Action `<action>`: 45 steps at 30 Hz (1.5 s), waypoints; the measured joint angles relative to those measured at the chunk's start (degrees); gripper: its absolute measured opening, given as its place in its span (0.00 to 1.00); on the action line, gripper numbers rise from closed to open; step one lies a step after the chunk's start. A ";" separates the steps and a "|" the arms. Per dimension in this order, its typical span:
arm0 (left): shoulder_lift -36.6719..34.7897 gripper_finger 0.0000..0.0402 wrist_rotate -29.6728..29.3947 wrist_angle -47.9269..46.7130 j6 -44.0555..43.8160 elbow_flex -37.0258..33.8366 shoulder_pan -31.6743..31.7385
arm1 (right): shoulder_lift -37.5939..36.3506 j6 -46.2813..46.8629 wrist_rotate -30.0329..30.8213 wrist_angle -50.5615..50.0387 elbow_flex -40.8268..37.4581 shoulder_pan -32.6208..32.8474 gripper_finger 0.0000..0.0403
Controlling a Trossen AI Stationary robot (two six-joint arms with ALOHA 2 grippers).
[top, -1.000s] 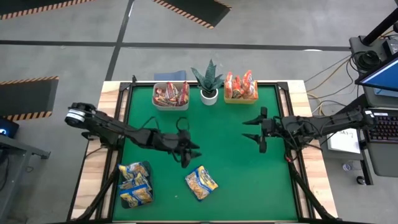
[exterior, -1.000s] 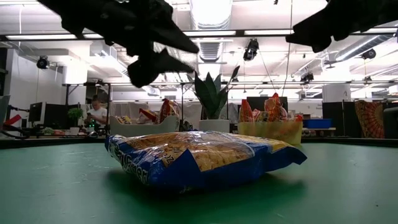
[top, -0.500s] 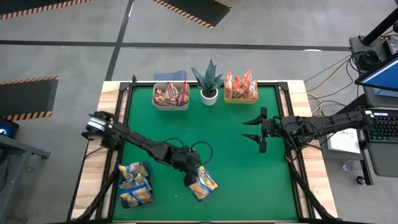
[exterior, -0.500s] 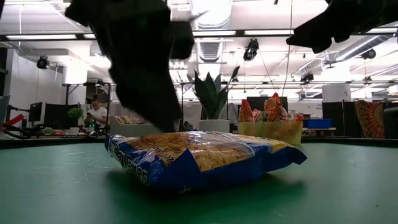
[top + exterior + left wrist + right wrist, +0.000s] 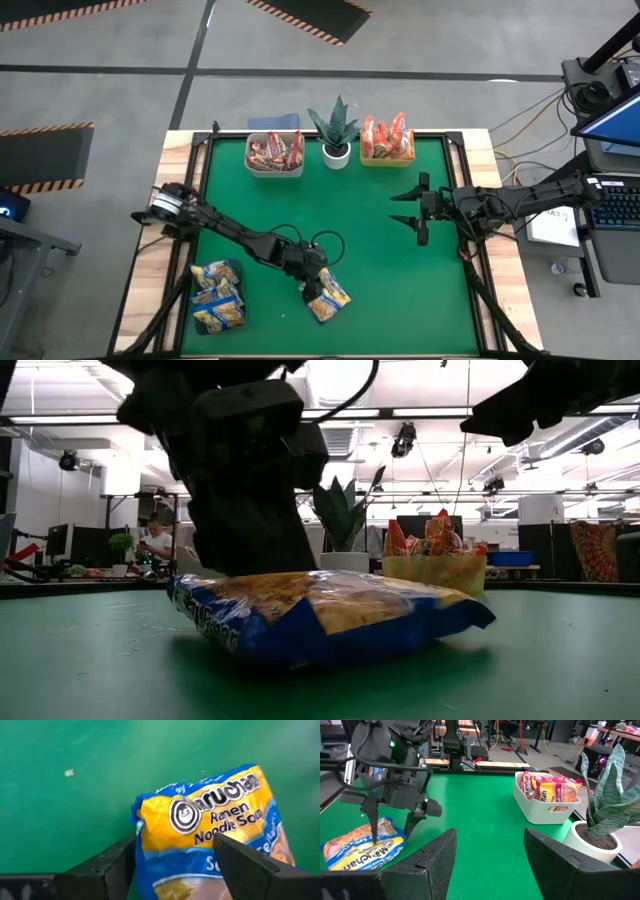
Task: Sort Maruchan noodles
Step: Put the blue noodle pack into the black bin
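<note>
Left gripper (image 5: 318, 292) was down over a yellow-blue noodle packet (image 5: 326, 294) lying flat on the green mat (image 5: 380, 230), near the front edge. Left wrist view: fingers (image 5: 107, 865) spread wide, the left one just off the packet's left edge, the right one over its printed face; actual contact could not be confirmed.

Right gripper (image 5: 412, 209) hung above the mat's right side, well apart from the packet, fingers open, nothing between them.

Surroundings: more yellow-blue packets sat in a dark tray (image 5: 218, 296) at the front-left corner. Along the back edge stood a white bin (image 5: 274, 155) with red-white packets, a potted plant (image 5: 335, 132), and a yellow bin (image 5: 387, 143) with orange-red packets. Nothing lay on the mat between the packet and the tray. In the low view the left arm blocked most of the white bin.
</note>
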 joint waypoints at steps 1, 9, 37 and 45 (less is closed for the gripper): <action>0.60 0.59 0.64 1.18 -0.01 0.00 0.02 | 0.00 -0.01 0.00 -0.01 0.00 0.00 0.55; 1.75 0.37 1.24 4.04 2.10 0.02 0.00 | 0.32 0.65 0.00 0.02 0.00 0.00 0.55; -11.68 0.02 -20.05 -6.61 22.50 -0.09 0.76 | 38.77 9.41 -13.17 6.47 17.58 -0.40 0.61; -12.96 0.01 -23.51 -6.42 22.72 -0.09 0.76 | 48.82 5.48 -13.05 6.44 22.84 -0.42 0.71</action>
